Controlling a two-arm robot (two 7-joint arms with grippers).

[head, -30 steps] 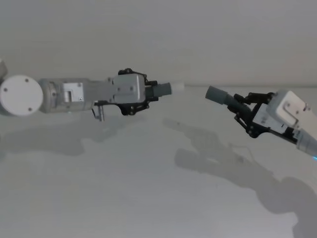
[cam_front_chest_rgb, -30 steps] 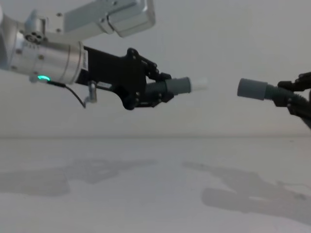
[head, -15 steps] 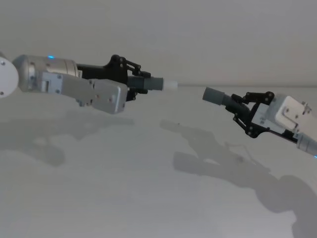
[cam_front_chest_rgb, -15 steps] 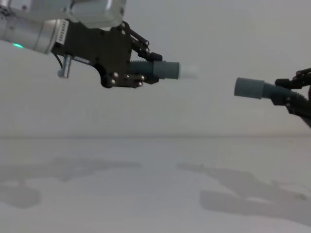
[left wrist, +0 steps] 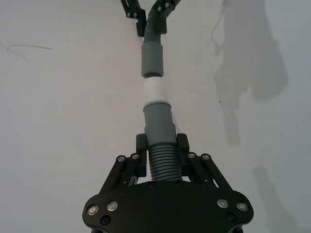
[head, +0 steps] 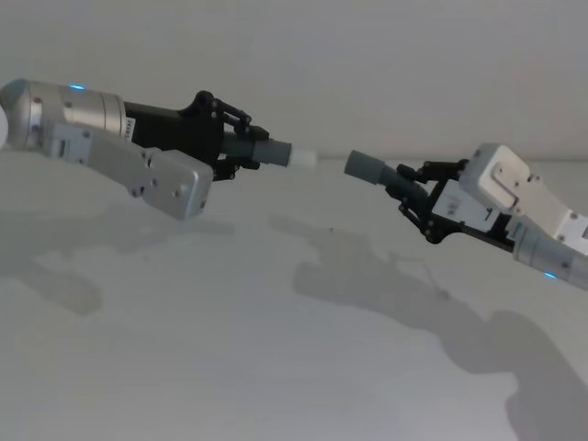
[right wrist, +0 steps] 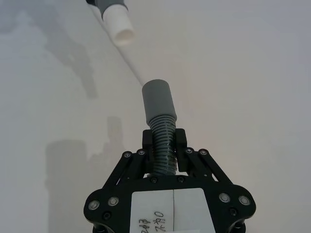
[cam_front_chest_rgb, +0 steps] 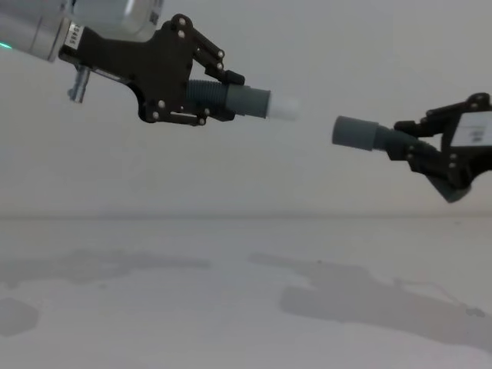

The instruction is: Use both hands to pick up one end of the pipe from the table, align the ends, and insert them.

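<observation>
The pipe [head: 272, 152] is in two pieces, both held in the air above the tabletop [head: 230, 358]. In the head view the black, skeletal left gripper [head: 244, 150] is clamped on the ribbed dark-grey hose of the shorter piece [head: 262, 150]. Its smooth grey cuff and narrower white tip [head: 305, 157] stick out past the fingers. The right gripper [head: 410, 189] is closed on the longer piece [head: 390, 175]. Its plain socket cuff [head: 365, 166] juts ahead of the fingers, near the tip but with a gap between.

In the left wrist view, tip and socket line up almost end to end ahead of the gripper.

In the right wrist view the tip lies ahead of the socket and off its axis. A white label [right wrist: 173, 208] on the gripper body carries handwriting I cannot read.

In the chest view the ends face each other, apart, with the socket slightly lower. Below is the matte, pale tabletop with soft shadows [cam_front_chest_rgb: 361, 304], and behind it a plain wall [cam_front_chest_rgb: 346, 46].
</observation>
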